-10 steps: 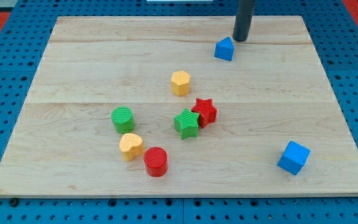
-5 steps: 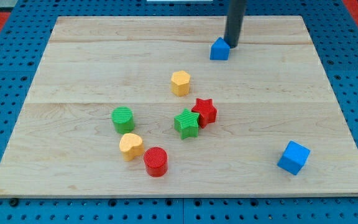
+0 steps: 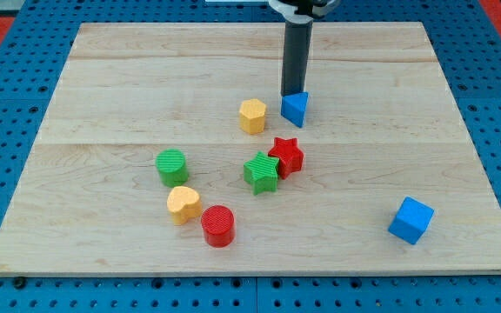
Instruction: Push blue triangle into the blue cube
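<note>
The blue triangle (image 3: 295,109) sits near the middle of the wooden board (image 3: 103,96), just right of the yellow hexagon. My tip (image 3: 293,93) touches its upper edge from the view's top. The blue cube (image 3: 410,220) rests far off at the view's lower right.
A yellow hexagon (image 3: 252,116) lies left of the blue triangle. Below it are a red star (image 3: 287,156) touching a green star (image 3: 262,172). Further left are a green cylinder (image 3: 172,166), a yellow heart (image 3: 183,203) and a red cylinder (image 3: 218,226).
My tip has moved down and to the view's left, and the blue triangle has slid with it from near the board's top edge towards the middle.
</note>
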{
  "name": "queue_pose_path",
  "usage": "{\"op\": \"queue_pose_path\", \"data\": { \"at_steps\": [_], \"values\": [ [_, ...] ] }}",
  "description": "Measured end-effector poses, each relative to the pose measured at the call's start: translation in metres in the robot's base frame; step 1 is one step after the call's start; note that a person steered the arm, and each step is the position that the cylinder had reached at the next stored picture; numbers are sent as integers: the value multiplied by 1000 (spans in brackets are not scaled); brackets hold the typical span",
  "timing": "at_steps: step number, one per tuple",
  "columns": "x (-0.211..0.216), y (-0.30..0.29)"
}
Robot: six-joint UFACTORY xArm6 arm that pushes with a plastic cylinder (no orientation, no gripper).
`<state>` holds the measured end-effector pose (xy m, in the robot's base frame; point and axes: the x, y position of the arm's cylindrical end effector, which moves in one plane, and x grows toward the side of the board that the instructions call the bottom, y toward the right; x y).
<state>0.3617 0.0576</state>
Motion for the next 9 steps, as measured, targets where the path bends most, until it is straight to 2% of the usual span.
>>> {"op": "queue_pose_path", "data": {
  "at_steps": [6,7,9],
  "values": [
    [131,10],
    [132,51],
    [122,-7]
  ]
}}
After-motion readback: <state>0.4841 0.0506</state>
